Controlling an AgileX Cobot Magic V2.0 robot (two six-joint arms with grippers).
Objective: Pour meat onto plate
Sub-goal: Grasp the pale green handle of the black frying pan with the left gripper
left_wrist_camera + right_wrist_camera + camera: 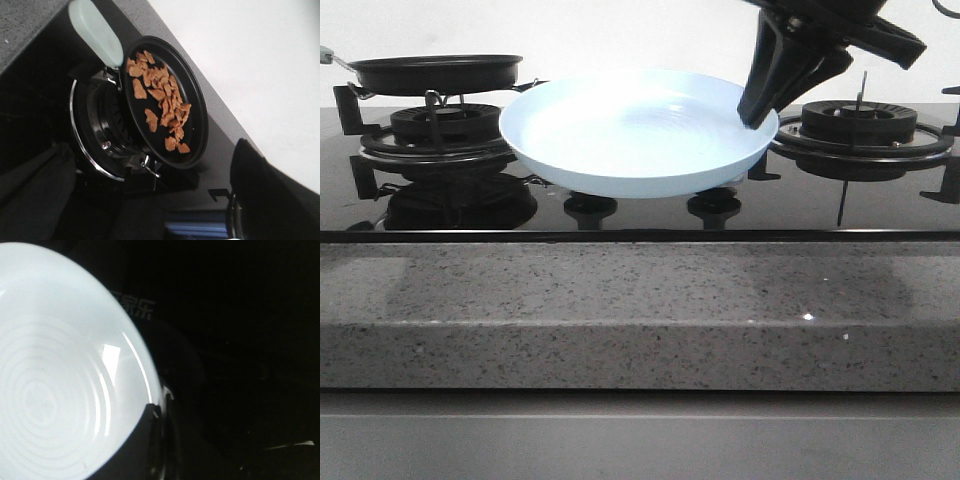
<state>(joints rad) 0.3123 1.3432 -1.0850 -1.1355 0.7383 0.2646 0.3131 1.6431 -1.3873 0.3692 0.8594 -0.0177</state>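
Observation:
The pale blue-white plate (630,130) hangs empty over the middle of the black cooktop. My right gripper (758,108) is shut on its right rim. In the right wrist view one dark finger (145,445) lies over the plate's (55,380) edge. The meat (161,100), many light-brown pieces, lies in the black frying pan (196,102) on the left burner. In the front view the pan's (435,72) wall hides it. My left gripper (150,210) is open and empty, short of the pan; it is out of the front view.
The pan has a pale green handle (95,32) pointing away from the plate. The right burner grate (860,125) stands behind my right arm. Two knobs (590,207) sit under the plate. A grey speckled counter edge (640,300) runs along the front.

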